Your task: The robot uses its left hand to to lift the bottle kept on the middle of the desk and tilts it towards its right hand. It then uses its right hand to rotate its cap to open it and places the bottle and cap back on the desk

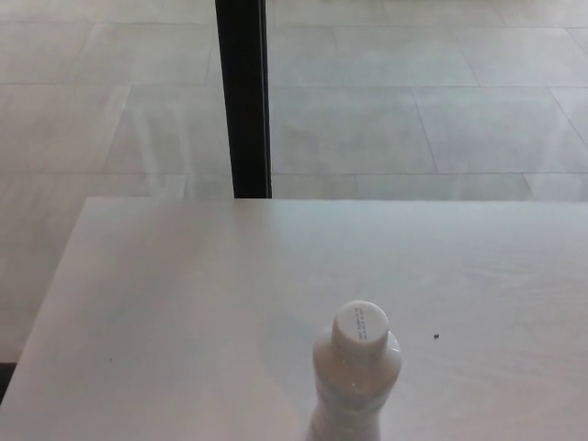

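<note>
A white plastic bottle (354, 386) stands upright on the white desk (184, 312), near the bottom edge of the head view and a little right of centre. Its white cap (360, 326) is screwed on top. The bottle's lower part is cut off by the picture's bottom edge. Neither of my hands shows in this view.
A black vertical post (243, 96) rises behind the desk's far edge, left of centre. Pale tiled floor lies beyond the desk. A small dark speck (435, 335) sits on the desk right of the bottle. The desk's left edge runs diagonally at the picture's left.
</note>
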Controlling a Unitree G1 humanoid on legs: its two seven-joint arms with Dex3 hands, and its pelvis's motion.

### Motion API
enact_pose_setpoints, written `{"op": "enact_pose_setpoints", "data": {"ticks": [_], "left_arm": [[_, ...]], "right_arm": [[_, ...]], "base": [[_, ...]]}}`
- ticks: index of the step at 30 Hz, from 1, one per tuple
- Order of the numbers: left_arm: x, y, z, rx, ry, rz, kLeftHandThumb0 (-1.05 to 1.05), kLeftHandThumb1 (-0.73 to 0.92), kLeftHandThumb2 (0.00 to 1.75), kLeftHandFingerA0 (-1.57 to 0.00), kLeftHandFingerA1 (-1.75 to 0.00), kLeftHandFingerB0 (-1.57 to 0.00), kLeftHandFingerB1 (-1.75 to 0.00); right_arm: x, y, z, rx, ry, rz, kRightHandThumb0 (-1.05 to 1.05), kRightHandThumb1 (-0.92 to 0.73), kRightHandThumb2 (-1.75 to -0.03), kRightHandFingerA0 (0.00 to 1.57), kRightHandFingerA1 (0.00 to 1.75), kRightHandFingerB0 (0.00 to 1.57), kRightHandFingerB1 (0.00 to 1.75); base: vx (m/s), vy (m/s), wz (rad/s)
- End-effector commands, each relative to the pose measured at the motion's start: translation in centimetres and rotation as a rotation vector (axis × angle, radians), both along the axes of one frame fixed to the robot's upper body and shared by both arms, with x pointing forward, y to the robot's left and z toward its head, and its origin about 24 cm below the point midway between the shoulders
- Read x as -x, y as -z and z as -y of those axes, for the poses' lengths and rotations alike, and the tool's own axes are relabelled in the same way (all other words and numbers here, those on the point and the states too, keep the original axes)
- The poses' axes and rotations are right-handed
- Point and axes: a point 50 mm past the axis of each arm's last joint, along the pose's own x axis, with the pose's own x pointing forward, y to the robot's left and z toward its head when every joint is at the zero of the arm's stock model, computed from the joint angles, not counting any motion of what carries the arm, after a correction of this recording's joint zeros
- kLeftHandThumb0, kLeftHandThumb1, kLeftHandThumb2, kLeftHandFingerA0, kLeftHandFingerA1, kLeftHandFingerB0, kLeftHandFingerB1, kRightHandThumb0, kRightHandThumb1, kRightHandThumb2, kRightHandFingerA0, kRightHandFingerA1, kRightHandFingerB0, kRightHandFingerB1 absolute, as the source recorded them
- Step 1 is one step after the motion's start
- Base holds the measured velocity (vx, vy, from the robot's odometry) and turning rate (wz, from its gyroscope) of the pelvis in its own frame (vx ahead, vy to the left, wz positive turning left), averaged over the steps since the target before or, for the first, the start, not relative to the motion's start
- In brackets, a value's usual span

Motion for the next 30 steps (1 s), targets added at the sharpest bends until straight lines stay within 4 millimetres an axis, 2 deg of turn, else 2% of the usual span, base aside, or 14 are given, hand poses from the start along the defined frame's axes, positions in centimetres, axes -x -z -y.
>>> {"op": "enact_pose_setpoints", "data": {"ticks": [1, 3, 4, 5, 6, 8, 10, 15, 16, 17, 20, 21, 25, 30], "left_arm": [[-2.9, -3.6, 10.9, 0.154, 0.381, 0.186, -0.90, 0.51, 0.93, 0.00, -0.31, 0.00, -0.21], [-2.7, -3.3, 11.7, 0.163, 0.402, 0.180, -0.84, 0.49, 0.94, -0.01, -0.40, 0.00, -0.27], [-2.6, -3.2, 12.3, 0.153, 0.411, 0.171, -0.83, 0.67, 0.63, -0.07, -0.51, -0.02, -0.24], [-2.6, -2.9, 12.7, 0.159, 0.419, 0.155, -0.85, 0.49, 0.97, -0.16, -0.61, 0.00, -0.32], [-2.6, -2.6, 13.2, 0.169, 0.438, 0.149, -0.83, 0.64, 0.61, -0.14, -0.61, -0.05, -0.31], [-2.5, -2.0, 14.3, 0.186, 0.481, 0.098, -0.89, 0.50, 1.01, -0.13, -0.63, 0.00, -0.37], [-2.3, -1.4, 15.1, 0.153, 0.567, 0.046, -0.87, 0.49, 0.99, -0.03, -0.49, 0.00, -0.28], [-2.0, -0.7, 16.0, 0.083, 0.661, -0.017, -0.98, 0.57, 1.01, -0.01, -0.36, 0.00, -0.18], [-2.0, -0.5, 16.4, 0.063, 0.676, -0.038, -0.87, 0.66, 0.60, 0.00, -0.37, 0.00, -0.22], [-2.0, -0.4, 16.8, -0.033, 0.707, -0.050, -0.97, 0.55, 0.98, 0.00, -0.31, 0.00, -0.20], [-2.0, -0.2, 17.2, -0.104, 0.737, -0.068, -0.92, 0.50, 0.94, 0.00, -0.33, -0.01, -0.25], [-2.0, -0.2, 17.5, -0.126, 0.750, -0.070, -0.84, 0.45, 0.92, 0.00, -0.37, 0.00, -0.30], [-1.8, 0.1, 18.5, -0.218, 0.803, -0.123, -0.81, 0.43, 0.90, 0.00, -0.35, -0.03, -0.26], [-1.5, 0.3, 19.4, -0.411, 0.813, -0.135, -0.83, 0.45, 0.90, 0.00, -0.38, -0.03, -0.30]], "right_arm": [[-3.6, -3.0, -9.0, 0.116, -0.351, 0.149, -0.83, -0.69, -1.00, 0.09, 0.47, 0.04, 0.32], [-3.9, -2.4, -9.5, 0.103, -0.377, 0.124, -0.80, -0.85, -0.67, 0.18, 0.41, 0.11, 0.22], [-4.1, -2.1, -9.8, 0.088, -0.383, 0.112, -0.37, -0.49, -1.09, 0.03, 0.50, 0.00, 0.49], [-4.3, -1.9, -10.2, 0.078, -0.388, 0.100, -0.74, -0.87, -0.66, 0.24, 0.42, 0.12, 0.26], [-4.4, -1.6, -10.4, 0.058, -0.395, 0.087, -0.74, -0.86, -0.66, 0.26, 0.43, 0.14, 0.26], [-4.6, -1.1, -10.9, 0.038, -0.403, 0.074, -0.75, -0.68, -1.01, 0.29, 0.57, 0.08, 0.41], [-4.7, -0.6, -11.3, 0.025, -0.405, 0.067, -0.72, -0.85, -0.66, 0.41, 0.53, 0.18, 0.28], [-4.5, 0.0, -11.5, 0.008, -0.404, 0.052, -0.69, -0.85, -0.66, 0.45, 0.53, 0.19, 0.28], [-4.5, 0.0, -11.5, 0.001, -0.402, 0.053, -0.67, -0.84, -0.66, 0.49, 0.55, 0.21, 0.28], [-4.4, -0.1, -11.4, -0.004, -0.400, 0.056, -0.67, -0.83, -0.66, 0.51, 0.55, 0.23, 0.28], [-4.5, -0.4, -11.4, 0.001, -0.402, 0.061, -0.72, -0.68, -1.01, 0.49, 0.65, 0.17, 0.44], [-4.6, -0.5, -11.5, 0.002, -0.401, 0.066, -0.67, -0.82, -0.65, 0.56, 0.58, 0.27, 0.29], [-4.8, -1.0, -11.6, -0.024, -0.389, 0.086, -0.66, -0.79, -0.64, 0.63, 0.63, 0.35, 0.31], [-4.8, -1.3, -11.6, -0.014, -0.388, 0.098, -0.67, -0.63, -1.00, 0.65, 0.73, 0.35, 0.51]], "base": [[0.00, 0.000, 0.00], [0.00, 0.000, 0.00], [0.00, 0.000, 0.00], [0.00, 0.000, 0.00], [0.00, 0.000, 0.00], [0.00, 0.000, 0.00], [0.00, 0.000, 0.00], [0.00, 0.000, 0.00], [0.00, 0.000, 0.00], [0.00, 0.000, 0.00], [0.00, 0.000, 0.00], [0.00, 0.000, 0.00], [0.00, 0.000, 0.00], [0.00, 0.000, 0.00]]}}
